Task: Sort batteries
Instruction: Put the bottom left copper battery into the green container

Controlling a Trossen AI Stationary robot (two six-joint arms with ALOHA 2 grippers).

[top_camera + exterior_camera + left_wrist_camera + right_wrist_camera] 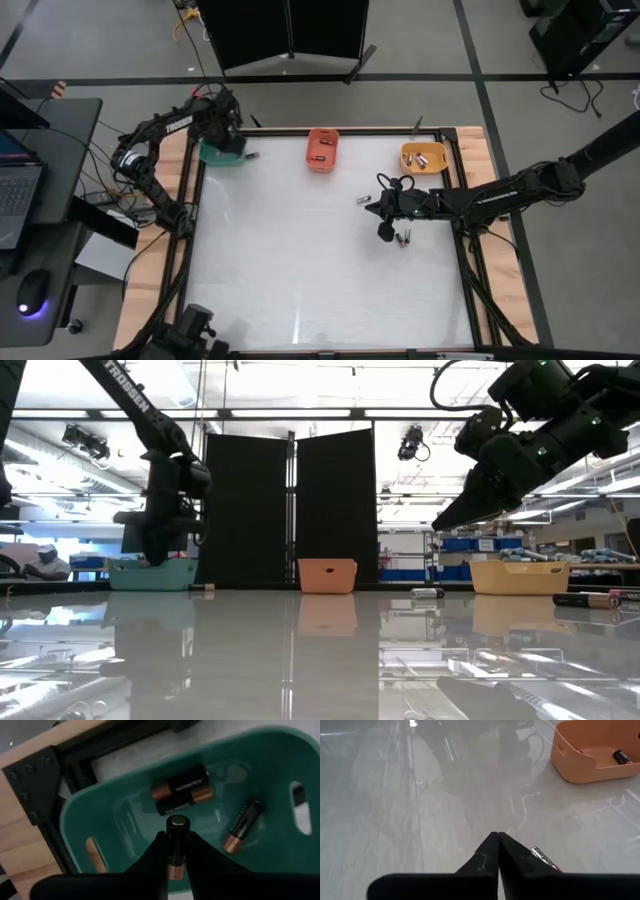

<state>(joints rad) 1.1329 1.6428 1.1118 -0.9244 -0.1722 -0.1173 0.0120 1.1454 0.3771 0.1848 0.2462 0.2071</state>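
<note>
Batteries lie scattered over several spots, and the high view takes them in from left to right. In its upper left, the left gripper [228,135] hangs over the green bin [215,152], its fingers [155,855] pinching one battery [177,845] upright between them; the left wrist view shows this battery with a silvery cap facing the camera and a copper band lower down. Below it, inside the green bin, lie two larger black-and-copper cells [181,792] side by side and a slimmer one [241,826] apart from them. One small battery [251,156] rests on the table just beside the green bin. At upper centre sits the orange bin [322,148], with a few batteries [320,146] inside. Right of centre, the right gripper [385,233] is above the white table [300,270], its fingers pressed together and holding nothing (the right wrist view shows the two tips meeting in a point). A battery [364,200] lies near it on the table, and two more [404,238] lie farther back from its tip, beside its wrist. At upper right, the yellow bin [423,157] holds a few batteries [422,159] as well.
</note>
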